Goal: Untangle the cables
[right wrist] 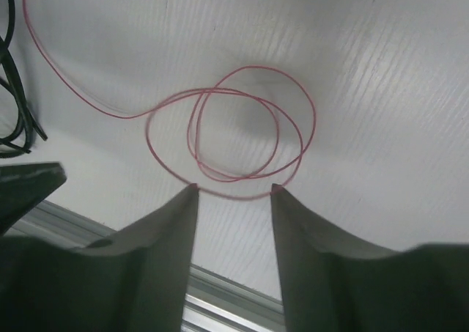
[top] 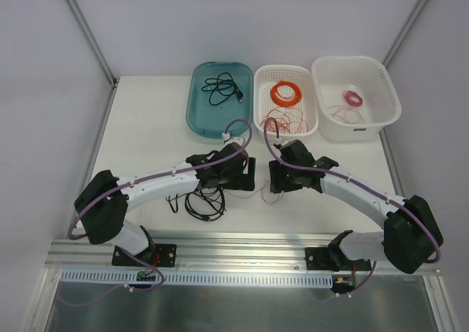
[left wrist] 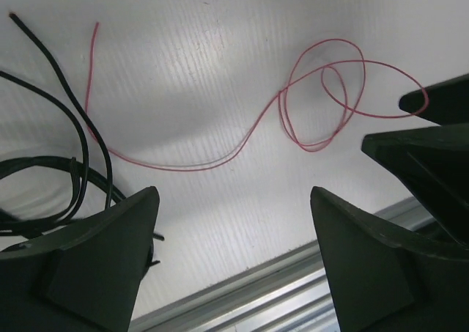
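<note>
left gripper (left wrist: 233, 194): its jaws stood wide apart with nothing between them, and it hung over the bare table.
right gripper (right wrist: 234, 190): its jaws stood narrow but not closed; the lowest curve of the wire passed through the gap at the fingertips, and it could not be told whether the fingers (right wrist: 165, 251) touched it.
pinkish-red wire (right wrist: 220, 91): it lay in a few loose loops, one of them raised off the table at the right gripper's fingertips. In the top view it was at 6 o'clock of both grippers, between them. In the left wrist view the loops were at 1 o'clock, with a long tail running to 10 o'clock.
black cord (top: 205, 201): it lay in a loose bundle at 7 o'clock of the left gripper, just beside the tail of the pinkish-red wire; it could not be told whether the two cables still crossed.
teal tray (top: 198, 112): at 11 o'clock on the table, with another black cable (top: 222, 89) inside.
middle basket (top: 258, 97): at 12 o'clock, it held a neat orange coil (top: 286, 93) and a loose orange-red wire (top: 282, 123) near its front wall.
right basket (top: 388, 101): at 1 o'clock, with a small pink coil (top: 354, 97) inside.
</note>
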Controlling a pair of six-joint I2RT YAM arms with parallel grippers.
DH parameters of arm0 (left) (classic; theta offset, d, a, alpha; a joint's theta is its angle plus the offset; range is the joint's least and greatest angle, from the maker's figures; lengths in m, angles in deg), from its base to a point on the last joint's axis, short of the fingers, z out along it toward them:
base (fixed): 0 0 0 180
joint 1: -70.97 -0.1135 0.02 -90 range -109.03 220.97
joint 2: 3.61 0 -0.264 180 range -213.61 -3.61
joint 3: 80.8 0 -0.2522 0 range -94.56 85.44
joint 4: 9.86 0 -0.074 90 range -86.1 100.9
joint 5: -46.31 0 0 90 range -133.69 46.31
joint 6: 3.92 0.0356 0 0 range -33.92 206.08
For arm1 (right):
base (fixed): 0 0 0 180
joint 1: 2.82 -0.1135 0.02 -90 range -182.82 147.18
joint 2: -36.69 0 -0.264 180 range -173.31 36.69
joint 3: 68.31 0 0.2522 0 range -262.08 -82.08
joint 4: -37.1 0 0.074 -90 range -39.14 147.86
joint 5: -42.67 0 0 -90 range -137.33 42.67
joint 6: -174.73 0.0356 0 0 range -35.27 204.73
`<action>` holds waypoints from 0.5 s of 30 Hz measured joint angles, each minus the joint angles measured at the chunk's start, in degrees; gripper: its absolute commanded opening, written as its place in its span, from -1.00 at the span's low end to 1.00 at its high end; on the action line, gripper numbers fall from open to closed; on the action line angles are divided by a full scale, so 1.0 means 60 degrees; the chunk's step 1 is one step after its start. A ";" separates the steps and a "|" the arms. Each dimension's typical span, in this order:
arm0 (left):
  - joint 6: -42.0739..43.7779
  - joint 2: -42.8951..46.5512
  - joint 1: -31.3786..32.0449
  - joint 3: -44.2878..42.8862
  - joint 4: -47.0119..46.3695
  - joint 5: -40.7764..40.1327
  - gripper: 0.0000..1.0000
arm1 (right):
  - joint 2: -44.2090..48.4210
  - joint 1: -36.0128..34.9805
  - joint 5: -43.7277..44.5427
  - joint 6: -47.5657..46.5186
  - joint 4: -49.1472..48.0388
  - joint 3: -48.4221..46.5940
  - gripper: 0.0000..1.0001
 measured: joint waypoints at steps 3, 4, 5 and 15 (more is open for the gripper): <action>-0.0029 0.0914 -0.0120 0.0295 -0.0025 0.0018 0.86 | 0.0000 0.0000 0.0051 0.0127 0.0000 -0.0004 0.38; -0.0033 0.1239 -0.0208 0.0382 -0.0025 0.0055 0.90 | 0.0000 0.0000 0.0091 0.0168 0.0011 -0.0004 0.43; -0.0033 0.1486 -0.0299 0.0448 -0.0022 0.0087 0.93 | 0.0000 0.0000 0.0164 0.0200 0.0022 -0.0007 0.53; 0.0455 0.3799 -0.2685 0.1249 0.0463 0.0484 0.99 | -0.0160 0.0000 0.0328 0.0149 0.0193 -0.0426 0.78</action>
